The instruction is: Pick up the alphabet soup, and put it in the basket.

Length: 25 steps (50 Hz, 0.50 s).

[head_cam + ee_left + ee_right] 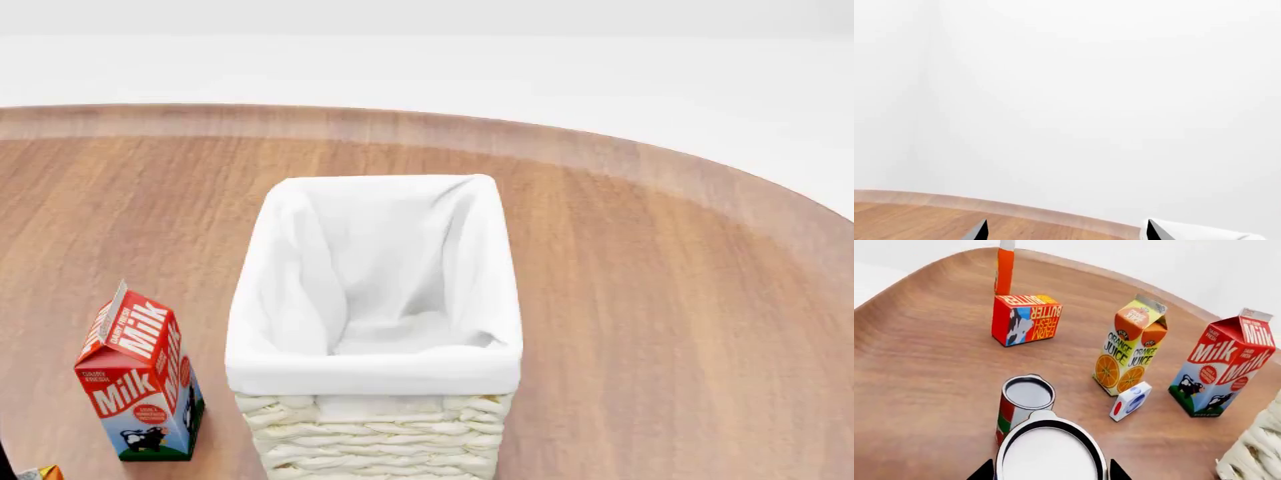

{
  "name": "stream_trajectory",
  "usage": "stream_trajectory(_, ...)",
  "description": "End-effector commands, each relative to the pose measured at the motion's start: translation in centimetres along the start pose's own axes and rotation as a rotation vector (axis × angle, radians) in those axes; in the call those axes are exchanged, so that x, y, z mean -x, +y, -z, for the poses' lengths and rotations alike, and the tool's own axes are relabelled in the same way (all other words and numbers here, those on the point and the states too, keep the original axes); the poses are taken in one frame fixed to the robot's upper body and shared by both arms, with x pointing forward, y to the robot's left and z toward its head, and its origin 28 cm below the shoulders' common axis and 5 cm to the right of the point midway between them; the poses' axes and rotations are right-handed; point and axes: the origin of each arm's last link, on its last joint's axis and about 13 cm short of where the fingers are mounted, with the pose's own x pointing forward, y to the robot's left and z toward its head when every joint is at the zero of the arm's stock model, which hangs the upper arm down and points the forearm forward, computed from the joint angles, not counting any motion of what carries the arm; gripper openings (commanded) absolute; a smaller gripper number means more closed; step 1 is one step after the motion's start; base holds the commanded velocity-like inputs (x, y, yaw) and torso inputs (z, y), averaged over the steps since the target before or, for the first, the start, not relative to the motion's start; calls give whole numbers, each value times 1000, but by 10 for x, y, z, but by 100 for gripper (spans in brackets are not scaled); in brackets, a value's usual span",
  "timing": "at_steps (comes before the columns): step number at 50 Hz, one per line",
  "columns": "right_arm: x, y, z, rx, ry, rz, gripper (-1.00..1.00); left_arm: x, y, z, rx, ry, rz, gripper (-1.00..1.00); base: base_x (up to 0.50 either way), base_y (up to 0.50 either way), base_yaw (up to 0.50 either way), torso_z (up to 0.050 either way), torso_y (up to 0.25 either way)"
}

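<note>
In the right wrist view a can with a plain white lid [1049,455] fills the space between my right gripper's [1052,472] two dark fingertips, which press against its sides. I take it for the alphabet soup; its label is hidden from this angle. The cream woven basket [374,440] with its white liner stands in the middle of the head view, and its woven corner [1254,455] shows in the right wrist view. My left gripper [1066,232] is open over the wooden table with nothing between its fingertips. Neither gripper appears in the head view.
A red-and-green can [1024,402] stands just behind the held can. Beyond it are an orange juice carton [1131,352], a milk carton [1224,370], a butter box [1026,319], a small white box [1129,401] and an orange bottle [1005,270]. The milk carton [138,375] stands left of the basket.
</note>
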Motion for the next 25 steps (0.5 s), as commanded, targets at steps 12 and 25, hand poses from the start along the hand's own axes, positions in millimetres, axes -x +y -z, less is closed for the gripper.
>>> stream_trajectory(12,21,-1,-36,27,-308,100,-100,-1,1,1,1,-2,-4,100,0,0,0,0,0)
stream_trajectory(25,35,-3,-50,7,-480,178,-100,0,0,0,0,-2,-2,100,0,0,0,0,0)
